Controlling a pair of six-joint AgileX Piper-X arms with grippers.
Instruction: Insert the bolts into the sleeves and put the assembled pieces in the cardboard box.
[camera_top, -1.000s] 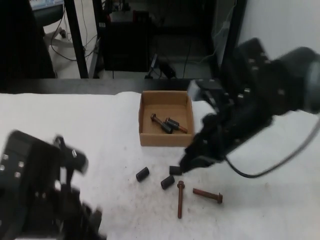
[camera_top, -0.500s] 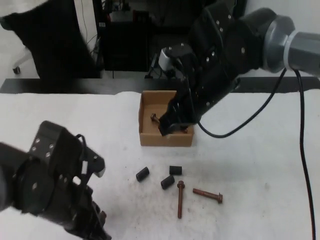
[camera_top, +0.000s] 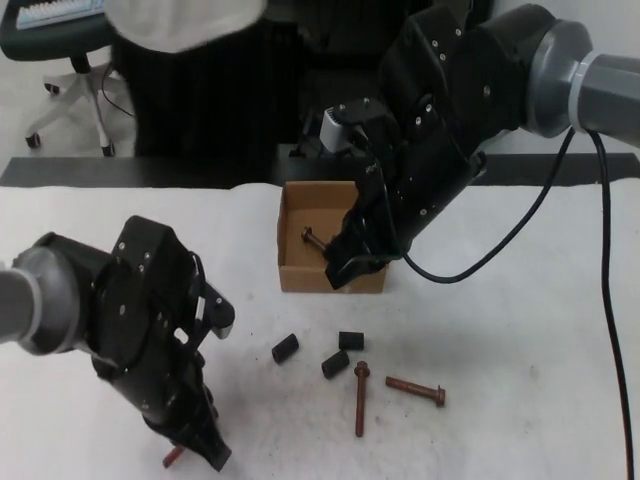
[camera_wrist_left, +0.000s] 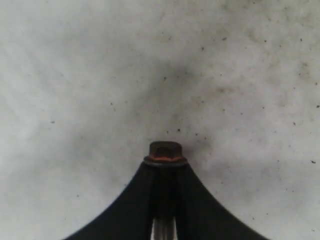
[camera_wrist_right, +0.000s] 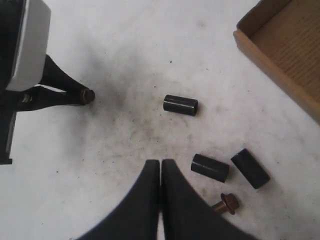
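Left gripper (camera_wrist_left: 165, 169) is clamping a bolt (camera_wrist_left: 165, 151) by its shank, low over the bench (camera_top: 520, 400). Right gripper (camera_wrist_right: 160, 166), pressed together and empty, is hovering at the cardboard box (camera_top: 300, 278). Three sleeves (camera_top: 285, 348) (camera_top: 335, 364) (camera_top: 351, 340) and two loose bolts (camera_top: 360, 398) (camera_top: 415, 388) are lying before it.

The high view looks forward and down over the whole bench (camera_top: 520, 400) from well above. The left wrist view faces straight down, very near the bench, past a held bolt (camera_wrist_left: 165, 151). The right wrist view sits higher (also facing down), sharing sleeves (camera_wrist_right: 180, 105) and box (camera_wrist_right: 292, 42) edge with the high view.
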